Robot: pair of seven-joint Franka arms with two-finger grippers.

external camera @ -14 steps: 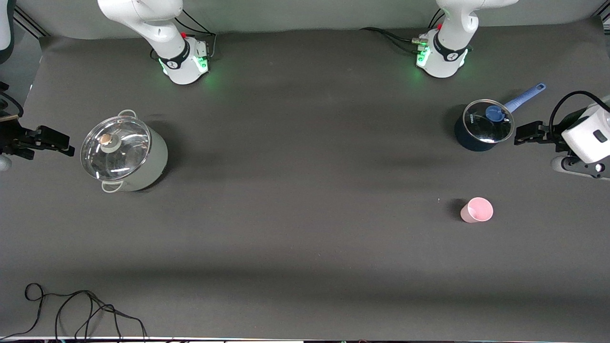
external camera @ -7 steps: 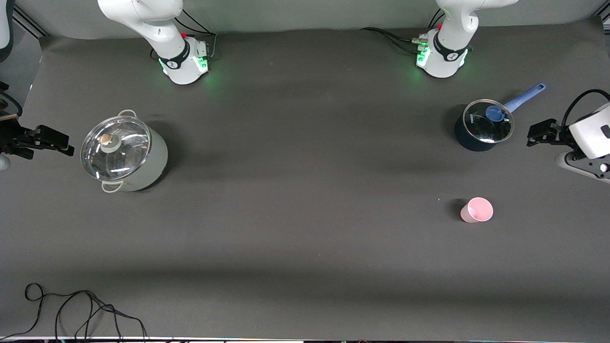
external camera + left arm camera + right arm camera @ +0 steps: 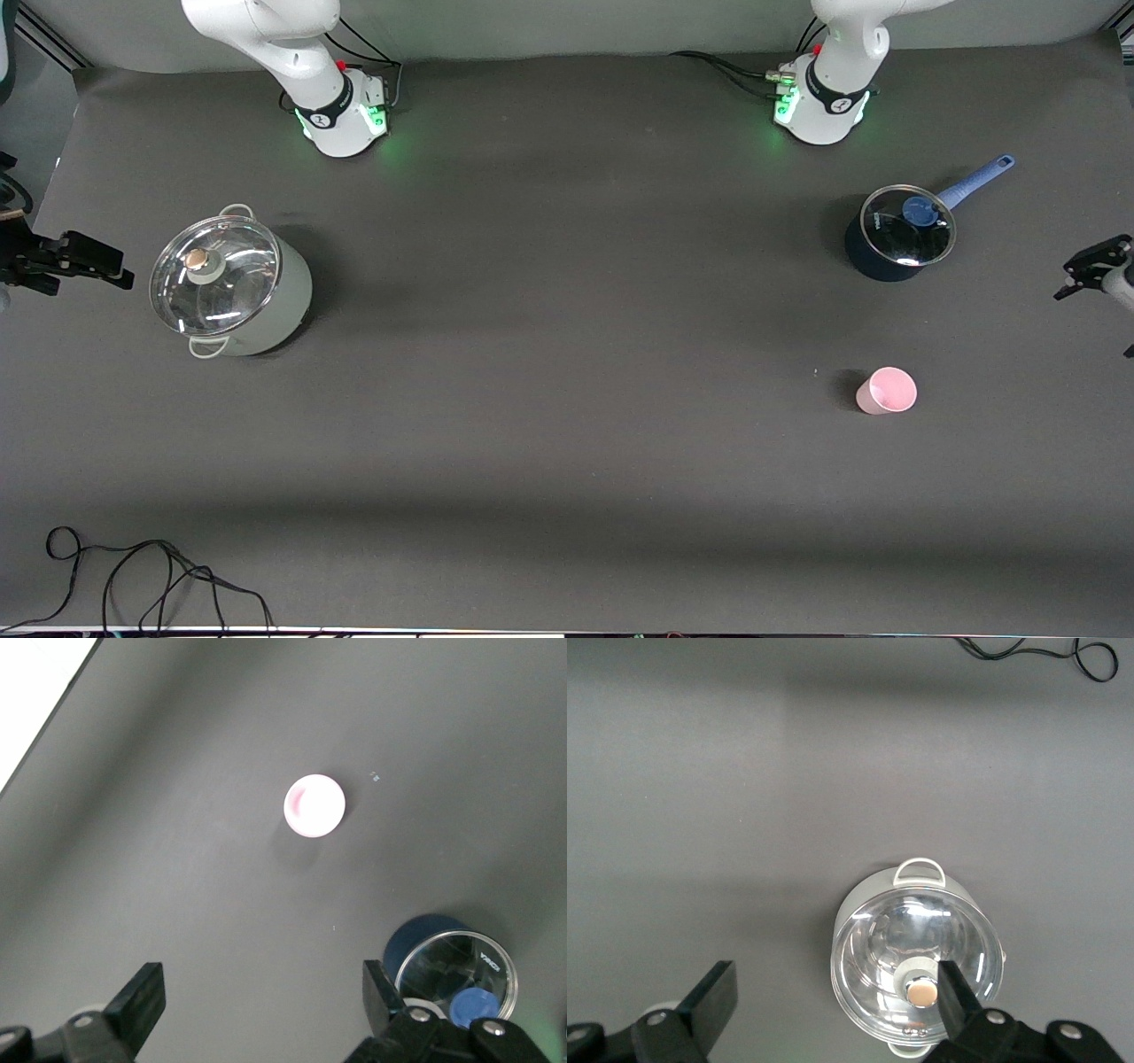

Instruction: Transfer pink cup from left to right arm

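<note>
Fingers, left gripper [image 3: 257, 1014]: spread wide with nothing between them, up in the air over the left arm's end of the counter.
Fingers, right gripper [image 3: 833, 1010]: spread wide as well, bare, hanging over the right arm's end of the counter just beside the grey pot; this arm waits.
Cable count: one black cable [image 3: 142, 576], looped on the counter at the edge nearest the front camera, toward the right arm's end.
Cup count: one pink cup [image 3: 886, 391], upright, mouth open, alone on the counter toward the left arm's end, well apart from both grippers.
Pot count: two, both with glass lids on. Grey pot [image 3: 235, 283], two loop handles, brass-coloured knob, toward the right arm's end. Dark blue saucepan [image 3: 895, 235], blue knob, long blue handle, farther from the front camera than the cup.
Arm count: two, white bases with green lights at the farthest edge.
Surface: counter [image 3: 549, 337] covered in dark grey matte sheet, faintly shadowed in bands.
</note>
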